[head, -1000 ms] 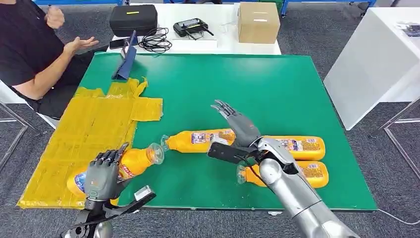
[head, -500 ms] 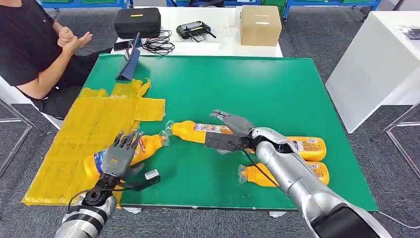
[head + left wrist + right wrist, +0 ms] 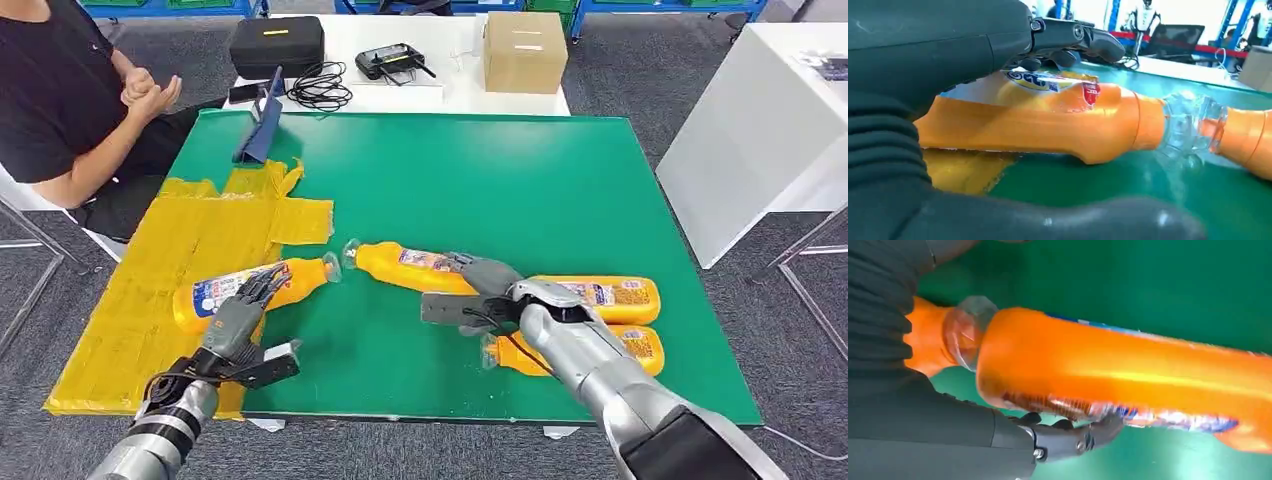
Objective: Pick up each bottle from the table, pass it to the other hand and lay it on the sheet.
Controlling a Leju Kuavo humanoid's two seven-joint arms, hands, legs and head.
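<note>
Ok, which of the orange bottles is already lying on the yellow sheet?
The leftmost bottle, under the left hand. Most of its body rests on the yellow sheet, with the neck over the green table. The other three lie entirely on the green.

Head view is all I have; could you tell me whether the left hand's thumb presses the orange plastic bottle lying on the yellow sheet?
Observer: In the left wrist view the left hand arches its dark fingers over the orange plastic bottle. The thumb lies apart from it, with green table showing between.
Operator: Thank you. And the right hand?
Observer: The right wrist view shows the right hand with its fingers curled against the label side of the second orange bottle.
</note>
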